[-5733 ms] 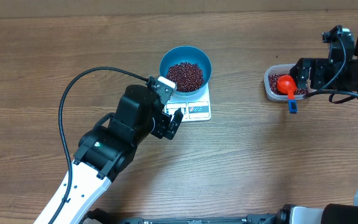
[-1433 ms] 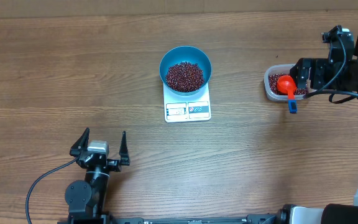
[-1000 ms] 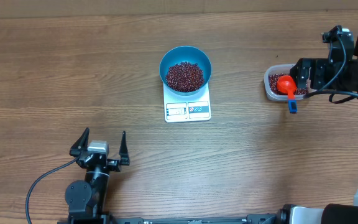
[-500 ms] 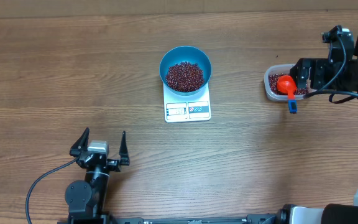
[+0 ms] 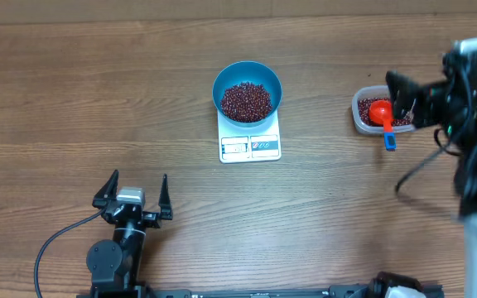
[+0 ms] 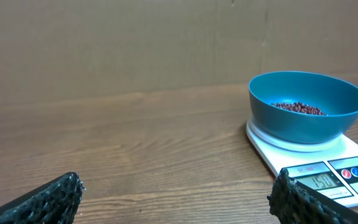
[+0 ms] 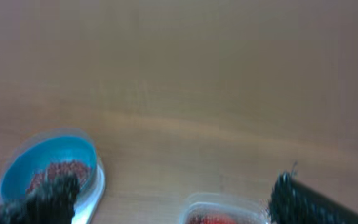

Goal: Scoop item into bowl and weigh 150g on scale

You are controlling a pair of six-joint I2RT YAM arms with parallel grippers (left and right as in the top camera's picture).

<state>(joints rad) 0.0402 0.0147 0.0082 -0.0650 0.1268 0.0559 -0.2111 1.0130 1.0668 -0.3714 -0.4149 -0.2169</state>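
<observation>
The light blue bowl (image 5: pixel 247 79) stands on the white scale (image 5: pixel 251 146) at mid-table, with a heap of dark red-brown beans (image 5: pixel 247 101) in it. My left gripper (image 5: pixel 138 184) rests open and empty near the front edge, well to the left of the scale. From its wrist the bowl (image 6: pixel 307 118) and scale (image 6: pixel 316 171) show at right between spread fingers (image 6: pixel 48 199). My right gripper (image 5: pixel 397 95) hangs open and blurred just right of the clear tub (image 5: pixel 359 116). Its wrist view is blurred, showing the bowl (image 7: pixel 27 163) and tub (image 7: pixel 219 205).
A red scoop (image 5: pixel 379 110) with a blue handle (image 5: pixel 389 142) lies in the tub on more beans, its handle sticking out over the front rim. A cardboard wall (image 6: pixel 166 43) backs the table. Bare wood lies between the left gripper and the scale.
The right arm has started to move and now shows blurred, shifted slightly away from the tub. The left arm has moved away from the scale; the bowl, scale and scoop have not moved.
</observation>
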